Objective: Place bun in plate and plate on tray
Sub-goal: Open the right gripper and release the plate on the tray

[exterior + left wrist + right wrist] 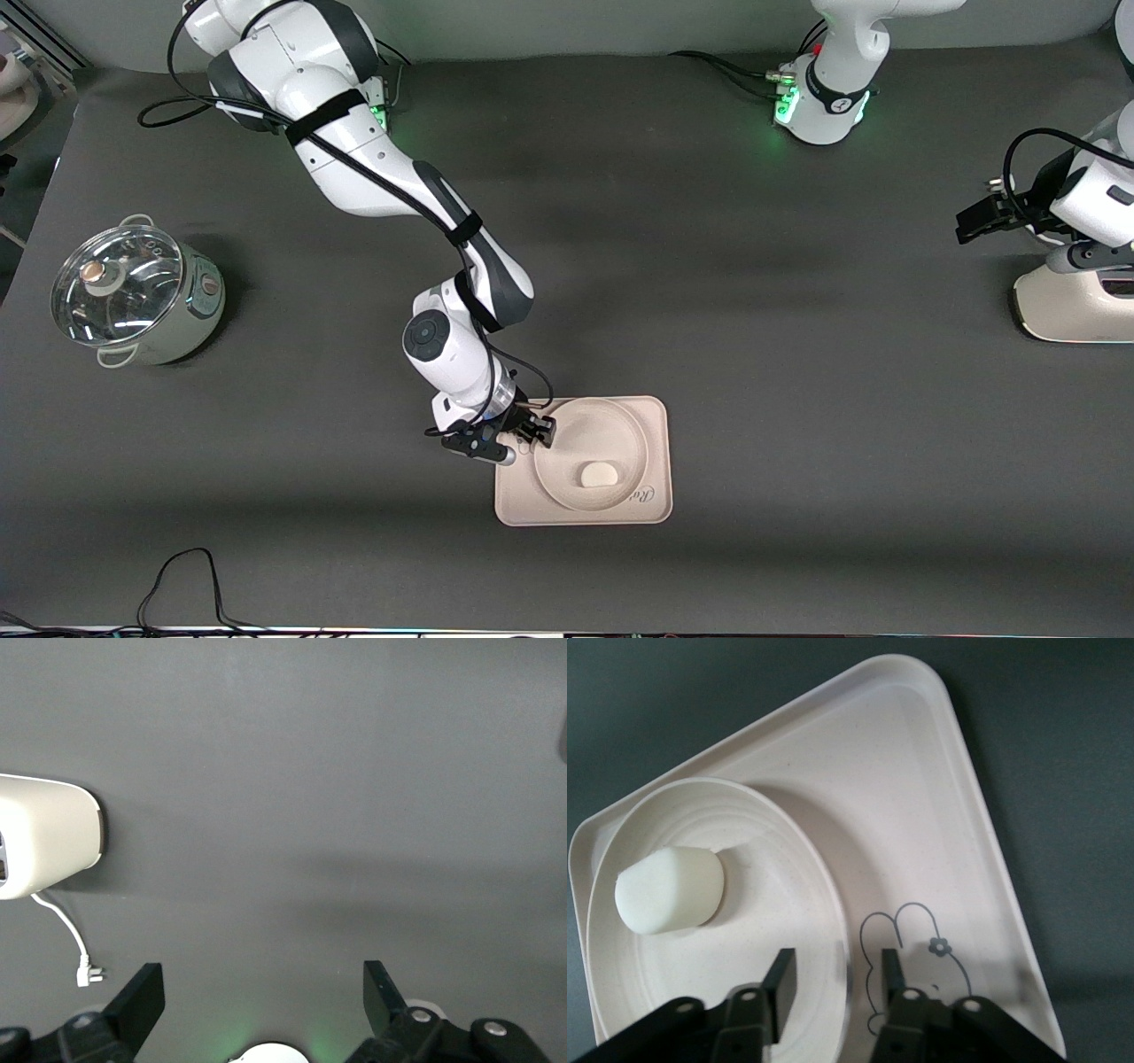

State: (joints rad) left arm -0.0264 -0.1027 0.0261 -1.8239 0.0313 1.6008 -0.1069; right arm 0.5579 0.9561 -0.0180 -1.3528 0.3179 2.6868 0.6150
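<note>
The bun (pixel 601 475) lies in the round plate (pixel 592 425), and the plate rests on the rectangular tray (pixel 654 416). My right gripper (pixel 530 434) is at the plate's rim on the side toward the right arm's end of the table. In the right wrist view the right gripper (pixel 837 970) is open and straddles the rim of the plate (pixel 780 895): one finger is inside it, the other over the tray (pixel 921 806), neither touching. The bun (pixel 669 889) lies apart from the fingers. My left gripper (pixel 974 221) waits open and empty (pixel 264 988) at the left arm's end of the table.
A lidded pot (pixel 133 292) stands at the right arm's end of the table. A white appliance (pixel 1076 306) sits under the left arm and also shows in the left wrist view (pixel 44 846). A black cable (pixel 186 576) lies near the table's front edge.
</note>
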